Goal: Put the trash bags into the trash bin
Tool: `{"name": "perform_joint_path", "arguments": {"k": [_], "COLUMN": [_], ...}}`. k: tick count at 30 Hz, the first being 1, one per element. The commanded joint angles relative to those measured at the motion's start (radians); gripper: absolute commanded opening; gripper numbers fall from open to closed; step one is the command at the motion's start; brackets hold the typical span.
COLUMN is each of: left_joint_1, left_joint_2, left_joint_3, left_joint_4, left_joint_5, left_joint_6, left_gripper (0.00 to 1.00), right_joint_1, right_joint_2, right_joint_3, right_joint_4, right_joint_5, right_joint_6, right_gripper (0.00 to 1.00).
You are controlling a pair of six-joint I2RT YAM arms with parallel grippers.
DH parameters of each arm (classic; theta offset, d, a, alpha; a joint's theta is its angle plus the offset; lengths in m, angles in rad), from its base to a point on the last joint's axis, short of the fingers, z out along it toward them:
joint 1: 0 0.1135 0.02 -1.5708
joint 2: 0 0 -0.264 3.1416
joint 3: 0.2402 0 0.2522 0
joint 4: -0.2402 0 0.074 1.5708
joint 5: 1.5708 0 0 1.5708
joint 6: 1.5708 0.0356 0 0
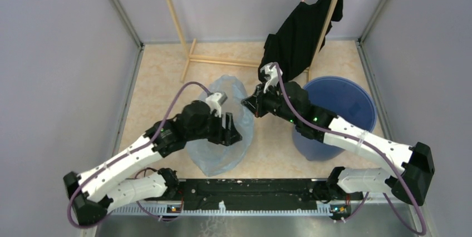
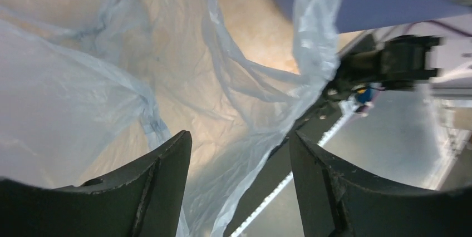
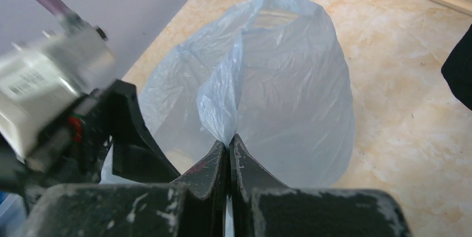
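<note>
Pale-blue trash bag (image 1: 221,156) lies crumpled on desk (image 1: 161,87), just left of the blue trash bin (image 1: 345,100) and wholly outside it. R claw (image 3: 229,141) closed, pinching a fold of the bag's film at its tips, w/ film drawn up to that point. L claw (image 2: 240,139) over the bag's near part, jaws apart; film shows thru the gap, nothing clamped. Behind: black garment (image 1: 300,31) hung on wooden rack (image 1: 177,25).
</note>
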Motion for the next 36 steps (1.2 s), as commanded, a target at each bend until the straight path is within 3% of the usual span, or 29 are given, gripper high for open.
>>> {"name": "perform_joint_path", "arguments": {"k": [1, 10, 14, 20, 26, 36], "left_joint_1": [-0.141, -0.169, -0.169, -0.172, -0.183, -0.189], "left_joint_2": [0.098, 0.211, 0.279, 0.346, 0.34, 0.141], "left_joint_3": [0.029, -0.104, -0.122, -0.143, -0.128, -0.156], "left_joint_4": [-0.062, 0.124, 0.191, 0.212, 0.177, 0.104], "left_joint_5": [-0.398, -0.498, -0.478, -0.544, -0.482, -0.327], "left_joint_6": [-0.093, -0.181, -0.176, -0.194, -0.192, -0.226], "left_gripper": [0.71, 0.68, 0.69, 0.52, 0.6, 0.79], "right_joint_1": [-0.006, -0.006, -0.006, -0.006, -0.005, -0.006], "right_joint_2": [-0.032, -0.054, -0.053, -0.06, -0.066, -0.049], "right_joint_3": [-0.015, -0.04, -0.044, -0.054, -0.06, -0.061], "right_joint_4": [0.015, 0.035, 0.036, 0.063, 0.058, 0.08], "right_joint_5": [0.005, -0.022, -0.024, -0.049, -0.051, -0.071], "right_joint_6": [0.013, 0.011, 0.013, 0.018, 0.015, 0.016], "right_gripper": [0.0, 0.0, 0.0, 0.0, 0.0, 0.0]}}
